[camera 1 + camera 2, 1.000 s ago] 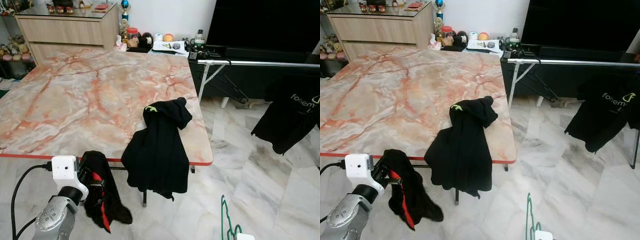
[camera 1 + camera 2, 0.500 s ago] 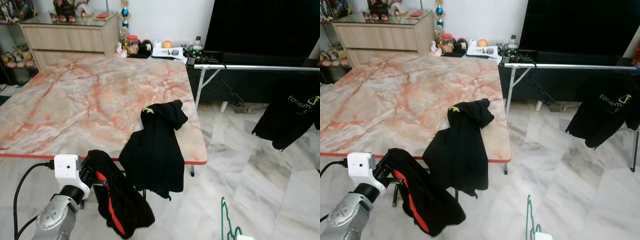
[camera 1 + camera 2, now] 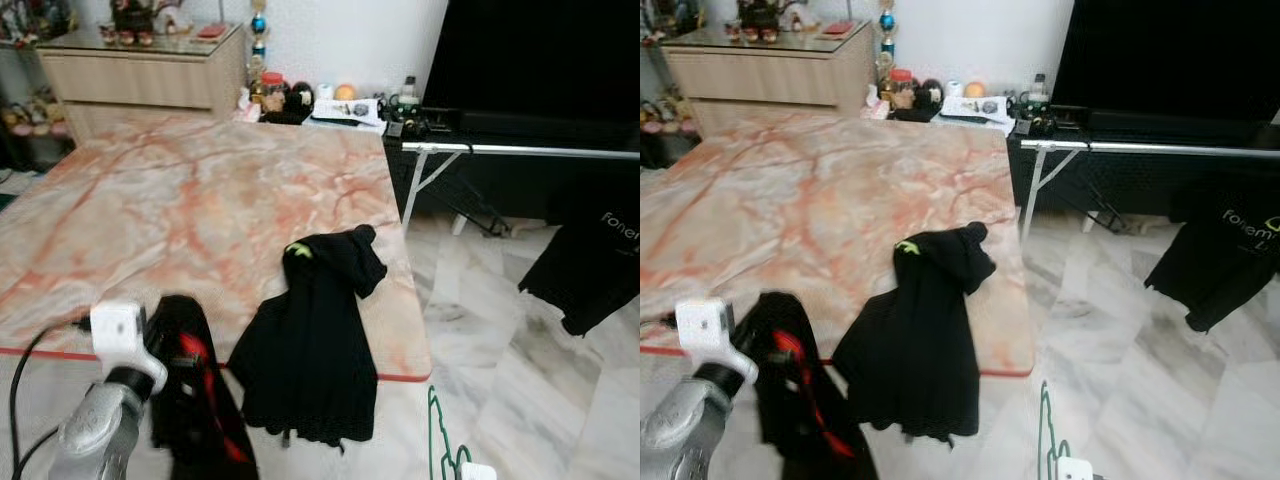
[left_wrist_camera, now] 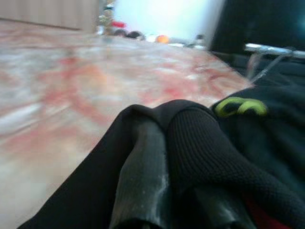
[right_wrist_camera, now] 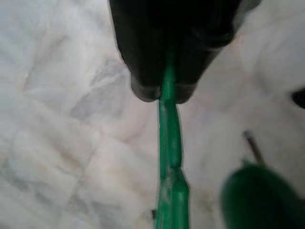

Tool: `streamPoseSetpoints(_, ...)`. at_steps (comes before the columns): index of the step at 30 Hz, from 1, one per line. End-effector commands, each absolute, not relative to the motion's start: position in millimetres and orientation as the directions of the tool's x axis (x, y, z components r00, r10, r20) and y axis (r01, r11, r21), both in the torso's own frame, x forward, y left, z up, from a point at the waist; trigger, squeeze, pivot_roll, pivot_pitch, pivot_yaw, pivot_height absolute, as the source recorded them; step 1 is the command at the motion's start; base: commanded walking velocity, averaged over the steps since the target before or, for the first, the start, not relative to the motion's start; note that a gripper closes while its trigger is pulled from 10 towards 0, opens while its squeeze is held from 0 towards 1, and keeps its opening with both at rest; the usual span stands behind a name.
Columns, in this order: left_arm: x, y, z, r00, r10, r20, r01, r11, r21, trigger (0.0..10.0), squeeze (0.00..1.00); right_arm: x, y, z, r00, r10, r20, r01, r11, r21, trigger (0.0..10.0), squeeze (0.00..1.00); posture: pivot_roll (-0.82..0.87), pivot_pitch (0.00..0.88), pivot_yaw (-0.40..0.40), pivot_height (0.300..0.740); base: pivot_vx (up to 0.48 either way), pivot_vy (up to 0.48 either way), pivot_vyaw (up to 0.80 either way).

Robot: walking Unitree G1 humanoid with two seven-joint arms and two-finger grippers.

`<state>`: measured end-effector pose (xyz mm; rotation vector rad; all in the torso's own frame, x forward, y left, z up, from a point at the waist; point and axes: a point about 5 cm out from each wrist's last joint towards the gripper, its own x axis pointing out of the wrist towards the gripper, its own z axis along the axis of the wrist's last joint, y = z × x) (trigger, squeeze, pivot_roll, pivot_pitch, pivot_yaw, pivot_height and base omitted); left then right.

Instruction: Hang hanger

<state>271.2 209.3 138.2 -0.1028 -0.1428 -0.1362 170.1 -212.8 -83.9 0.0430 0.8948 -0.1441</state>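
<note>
Beside the marble table [image 3: 180, 200], the left gripper [image 4: 176, 157] clutches a black garment [image 3: 195, 400], the right gripper [image 5: 164, 90] clamps a green hanger [image 3: 440, 440].

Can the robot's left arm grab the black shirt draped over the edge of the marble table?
Probably not yet: the left gripper is shut on a black garment with red trim, though the black shirt hangs close beside it.

The only readable lettering is pale print on the black shirt [image 3: 1225, 262] hanging at the right, reading "fonem" in the right eye view before the frame edge cuts it off, with further marks below it too small to read.
</note>
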Motion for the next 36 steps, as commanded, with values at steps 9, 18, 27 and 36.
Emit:
streamPoseSetpoints(9, 311.7, 209.0, 214.2, 0.917, -0.216, 0.337, 0.217, 0.976, 0.034, 10.0, 0.00, 171.5, -206.2, -84.3, 0.622, -0.097, -0.777, 0.145, 0.989, -0.007, 10.0, 0.00, 0.15, 0.001, -0.004, 0.740, 0.371, 0.000, 0.00)
streamPoseSetpoints(18, 355.5, 189.6, 293.0, 0.812, -0.278, 0.513, 0.269, 0.959, 0.094, 10.0, 0.00, 173.0, -204.4, -84.0, 0.624, -0.097, -0.775, 0.149, 0.989, -0.004, 10.0, 0.00, 0.16, 0.000, 0.000, 0.740, 0.377, 0.000, 0.00)
streamPoseSetpoints(27, 364.2, 182.0, 300.6, 0.812, -0.269, 0.518, 0.273, 0.959, 0.070, 10.0, 0.00, 173.9, -202.6, -84.0, 0.625, -0.095, -0.775, 0.151, 0.989, 0.000, 10.0, 0.00, 0.16, 0.000, 0.003, 0.740, 0.359, 0.000, 0.00)
streamPoseSetpoints(36, 331.3, 170.6, 215.1, 0.884, -0.382, 0.270, 0.396, 0.918, 0.001, 10.0, 0.00, 168.8, -201.8, -86.4, 0.613, -0.087, -0.786, 0.137, 0.991, -0.003, 10.0, 0.00, 0.16, 0.013, 0.000, 0.740, 0.000, 0.000, 0.00)
